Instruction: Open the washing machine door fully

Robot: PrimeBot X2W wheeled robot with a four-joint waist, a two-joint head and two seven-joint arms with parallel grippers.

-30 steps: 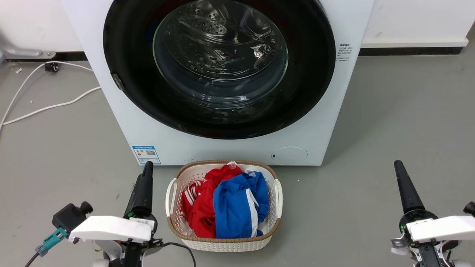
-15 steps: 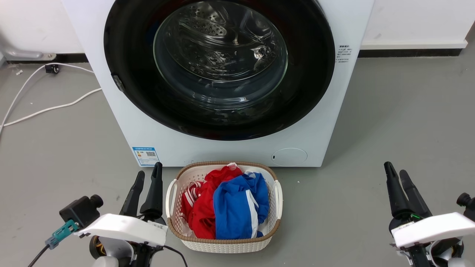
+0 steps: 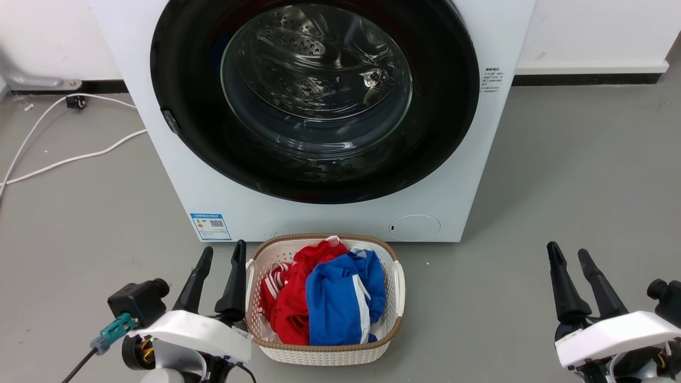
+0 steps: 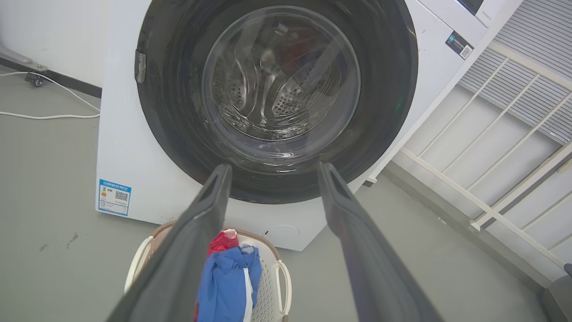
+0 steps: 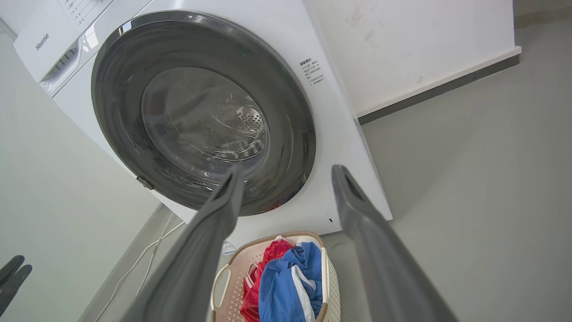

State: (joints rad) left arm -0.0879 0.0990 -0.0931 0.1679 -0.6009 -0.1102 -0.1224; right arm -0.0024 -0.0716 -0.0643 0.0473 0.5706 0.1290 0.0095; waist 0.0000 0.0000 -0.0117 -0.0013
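Note:
The washing machine door (image 3: pixel 186 106) is a wide glossy black ring around a clear glass bowl (image 3: pixel 316 80), lying shut against the white machine front. A small grey latch piece (image 3: pixel 170 121) sits on its left rim. My left gripper (image 3: pixel 223 247) is open, low at the left beside the basket and well short of the door. My right gripper (image 3: pixel 567 250) is open at the lower right, over bare floor. In the left wrist view the door (image 4: pixel 170 112) lies beyond the open left gripper (image 4: pixel 273 166). The right wrist view shows the door (image 5: pixel 120 112) past the open right gripper (image 5: pixel 288 167).
A white laundry basket (image 3: pixel 399 282) holding red and blue clothes (image 3: pixel 335 298) stands on the grey floor directly before the machine. White cables (image 3: pixel 80 157) trail over the floor at the left. A white wall runs behind the machine.
On both grippers, a single dark finger showed a second ago; now two show, spread apart. Both grippers sit lower in the head view, and the left one has shifted right, closer to the basket.

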